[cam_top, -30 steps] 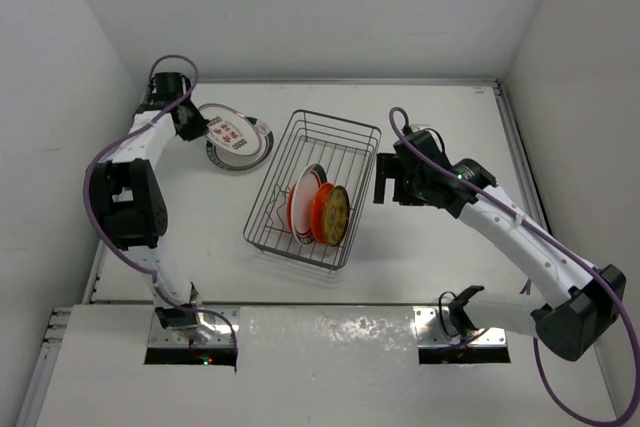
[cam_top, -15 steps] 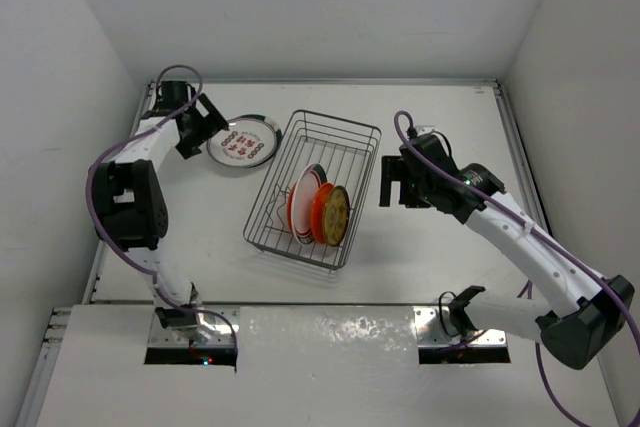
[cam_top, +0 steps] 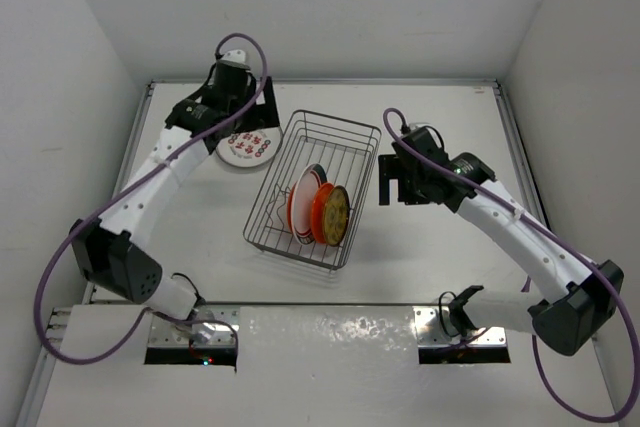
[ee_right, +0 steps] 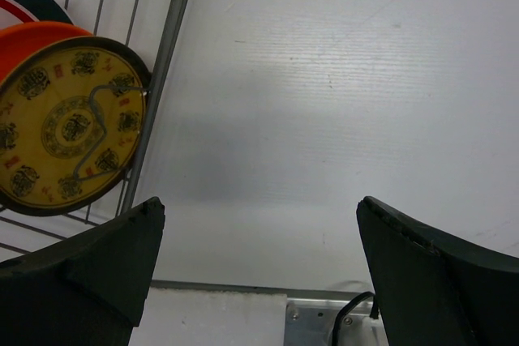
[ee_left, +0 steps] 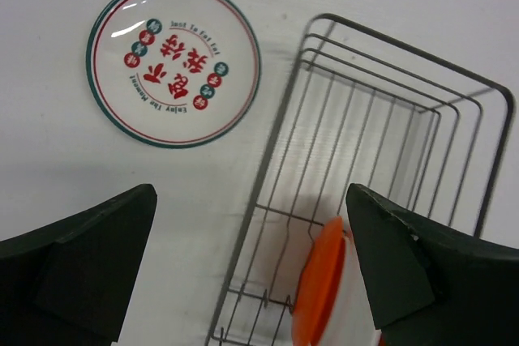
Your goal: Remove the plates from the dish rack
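The dish rack (cam_top: 262,193) sits mid-table with at least four plates upright in its tines: a white one (cam_top: 300,202), two orange ones (cam_top: 322,213) and a tan-yellow one (cam_top: 337,215). A white plate (cam_top: 247,147) with a teal rim and red characters lies flat on the table left of the rack. My left gripper (cam_top: 240,119) hovers open above it, holding nothing. In the left wrist view the flat plate (ee_left: 173,62), the rack (ee_left: 405,42) and an orange plate (ee_left: 320,289) show beyond the open gripper (ee_left: 251,273). My right gripper (cam_top: 392,183) hangs open just right of the rack, beside the tan-yellow plate (ee_right: 69,119).
White walls close in the table on the left, back and right. A metal rail (cam_top: 520,157) runs along the table's right side. The arm bases stand on a white ledge (cam_top: 330,347) at the near edge. The rack's right rim (ee_right: 174,38) lies close to the right gripper.
The left gripper opened and let go of the white patterned plate, which now lies flat. The left arm then rose and swung right toward the rack. The right arm barely shifted.
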Motion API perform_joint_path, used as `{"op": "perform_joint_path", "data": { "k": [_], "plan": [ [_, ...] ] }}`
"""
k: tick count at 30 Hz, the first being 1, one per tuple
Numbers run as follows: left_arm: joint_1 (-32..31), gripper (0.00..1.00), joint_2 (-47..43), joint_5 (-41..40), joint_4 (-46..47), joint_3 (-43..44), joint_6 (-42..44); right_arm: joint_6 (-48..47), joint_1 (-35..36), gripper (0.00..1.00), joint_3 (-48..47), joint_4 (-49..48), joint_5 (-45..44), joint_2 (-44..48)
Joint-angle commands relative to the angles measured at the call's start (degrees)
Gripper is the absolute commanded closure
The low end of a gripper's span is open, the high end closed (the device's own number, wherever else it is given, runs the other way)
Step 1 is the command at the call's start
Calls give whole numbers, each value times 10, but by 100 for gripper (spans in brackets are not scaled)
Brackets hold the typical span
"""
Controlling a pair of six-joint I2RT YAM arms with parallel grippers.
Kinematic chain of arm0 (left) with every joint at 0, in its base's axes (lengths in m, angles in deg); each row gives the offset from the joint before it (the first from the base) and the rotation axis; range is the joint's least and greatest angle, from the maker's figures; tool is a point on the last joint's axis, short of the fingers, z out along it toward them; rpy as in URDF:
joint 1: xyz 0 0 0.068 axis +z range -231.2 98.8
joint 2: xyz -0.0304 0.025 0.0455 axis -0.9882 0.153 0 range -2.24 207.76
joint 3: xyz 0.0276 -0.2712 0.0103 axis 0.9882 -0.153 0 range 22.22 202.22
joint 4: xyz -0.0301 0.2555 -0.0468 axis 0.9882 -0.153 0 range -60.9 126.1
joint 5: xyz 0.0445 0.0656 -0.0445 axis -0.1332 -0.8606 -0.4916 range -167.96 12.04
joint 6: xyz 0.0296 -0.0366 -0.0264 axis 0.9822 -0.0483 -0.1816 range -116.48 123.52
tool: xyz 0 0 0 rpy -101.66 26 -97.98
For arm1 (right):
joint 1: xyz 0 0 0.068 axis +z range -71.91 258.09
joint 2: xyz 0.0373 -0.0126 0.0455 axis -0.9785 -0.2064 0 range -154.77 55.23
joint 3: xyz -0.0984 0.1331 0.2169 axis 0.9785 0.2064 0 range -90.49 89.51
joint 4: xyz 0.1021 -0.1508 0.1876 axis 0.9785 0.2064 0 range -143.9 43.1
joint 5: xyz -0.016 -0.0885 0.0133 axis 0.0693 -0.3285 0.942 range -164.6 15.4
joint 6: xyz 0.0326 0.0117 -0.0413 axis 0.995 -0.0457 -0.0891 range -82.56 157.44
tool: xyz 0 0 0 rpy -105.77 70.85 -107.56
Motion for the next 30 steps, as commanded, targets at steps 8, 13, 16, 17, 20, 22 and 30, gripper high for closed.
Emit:
{"op": "perform_joint_path", "data": {
  "k": [8,13,16,17,20,22,30],
  "plan": [
    [-237,16,11,-202,-183,90,-7,-1,-2,1,-14,8,2,-15],
    [-274,28,28,-206,-187,55,-14,4,-2,1,-1,2,9,-15],
    [-275,34,34,-196,-171,27,-18,4,-2,1,1,1,10,-13],
    [-275,37,35,-190,-161,16,-21,4,-2,1,1,1,10,-13],
    [-275,52,42,-168,-146,0,-23,4,-1,1,0,4,2,-12],
    [-277,66,49,-167,-143,-9,-27,4,-2,1,0,6,-4,-11],
    [-281,70,70,-158,-135,-27,-29,5,-2,1,-8,17,-20,-14]
  ]
}}
